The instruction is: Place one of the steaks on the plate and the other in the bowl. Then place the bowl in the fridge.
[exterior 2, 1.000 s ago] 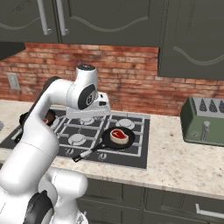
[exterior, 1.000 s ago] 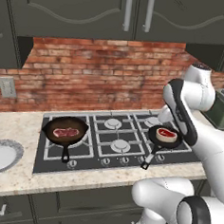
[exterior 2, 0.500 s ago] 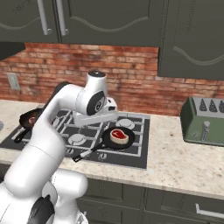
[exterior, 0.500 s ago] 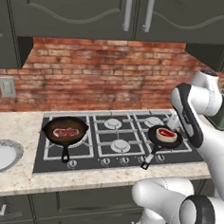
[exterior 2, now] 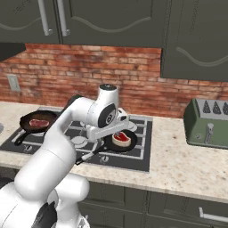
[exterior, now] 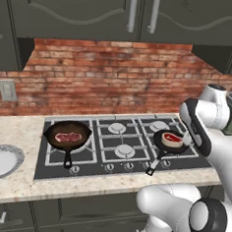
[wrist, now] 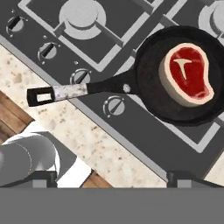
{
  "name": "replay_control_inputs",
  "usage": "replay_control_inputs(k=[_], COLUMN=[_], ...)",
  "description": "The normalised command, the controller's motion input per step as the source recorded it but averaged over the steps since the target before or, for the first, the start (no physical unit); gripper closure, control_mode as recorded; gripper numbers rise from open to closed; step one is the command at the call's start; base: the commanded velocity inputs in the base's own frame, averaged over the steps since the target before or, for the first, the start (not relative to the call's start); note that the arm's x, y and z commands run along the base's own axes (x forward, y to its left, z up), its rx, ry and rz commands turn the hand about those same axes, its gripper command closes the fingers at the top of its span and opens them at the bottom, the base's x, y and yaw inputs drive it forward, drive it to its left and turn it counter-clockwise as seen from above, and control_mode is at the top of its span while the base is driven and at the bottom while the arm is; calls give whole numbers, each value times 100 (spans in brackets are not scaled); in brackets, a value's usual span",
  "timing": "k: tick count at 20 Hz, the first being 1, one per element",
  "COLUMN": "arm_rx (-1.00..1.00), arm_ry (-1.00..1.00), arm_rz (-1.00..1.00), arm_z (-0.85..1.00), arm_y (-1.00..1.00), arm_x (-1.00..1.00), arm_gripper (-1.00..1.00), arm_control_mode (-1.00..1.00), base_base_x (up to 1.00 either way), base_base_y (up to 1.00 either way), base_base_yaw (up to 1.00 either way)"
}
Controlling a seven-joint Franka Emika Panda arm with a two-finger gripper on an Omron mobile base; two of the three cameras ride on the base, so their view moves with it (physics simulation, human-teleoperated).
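steak (wrist: 189, 73) in black pan (wrist: 151, 74), handle toward 8 o'clock. second steak (exterior: 67, 136) in far pan (exterior: 67, 134). pincer (wrist: 111, 177) wide open, empty.

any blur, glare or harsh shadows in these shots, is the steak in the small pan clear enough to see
Hand view: sharp and evenly lit, the steak in the small pan shows its fat rim plainly, no glare. Left base view: flat, soft light, the same steak small but clear. Right base view: crisp, the arm partly covers the stove.
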Motion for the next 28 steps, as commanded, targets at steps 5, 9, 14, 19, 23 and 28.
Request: replay_control_inputs(k=[5,9,14,19,23,28], arm_rx=[-8,-1,0,0,0,0], arm_ry=[0,0,0,0,0,0], arm_rz=[6,3,0,0,0,1], arm_z=[-35,-18,-5,-11,-29,-39], arm_y=[-21,-24,-17,-9,-7,-9], arm_x=[22,38,52,42,36,33], arm_gripper=[-100,-100,-100,-100,-100,-100], arm_control_mode=[-100,-100,-100,-100,-100,-100], base_base_x=[0,0,0,0,0,0], base_base_y=[0,0,0,0,0,0], base_base_yaw=[0,0,0,0,0,0])
